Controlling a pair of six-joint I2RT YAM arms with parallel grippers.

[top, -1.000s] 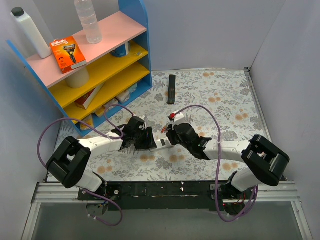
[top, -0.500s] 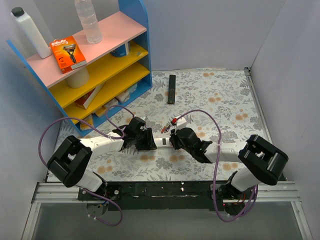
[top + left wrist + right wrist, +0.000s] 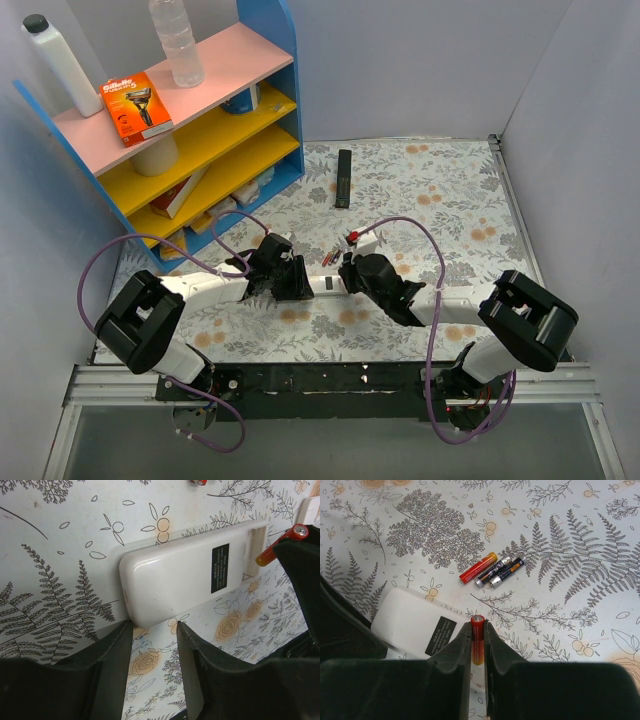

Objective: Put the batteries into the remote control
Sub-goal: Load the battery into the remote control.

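Note:
The remote control [image 3: 190, 575] lies white back up with a black label, its battery bay [image 3: 256, 545] open at the far end. It also shows in the right wrist view [image 3: 415, 622] and between the two grippers in the top view [image 3: 325, 286]. My left gripper [image 3: 154, 627] is open, with its fingertips at the remote's near end. My right gripper [image 3: 478, 625] is shut on a red-orange battery [image 3: 478, 642] and holds it over the remote's open end [image 3: 280, 547]. Three loose batteries [image 3: 492, 570] lie together on the cloth beyond [image 3: 328, 257].
A long slim black remote [image 3: 343, 177] lies at the back of the flowered cloth. A blue shelf unit [image 3: 200, 130] with pink and yellow boards stands at the back left. Grey walls close in the back and right.
My right gripper has shifted slightly nearer and to the right with the battery in it. The left gripper has barely moved, but the remote has turned to lie straighter across.

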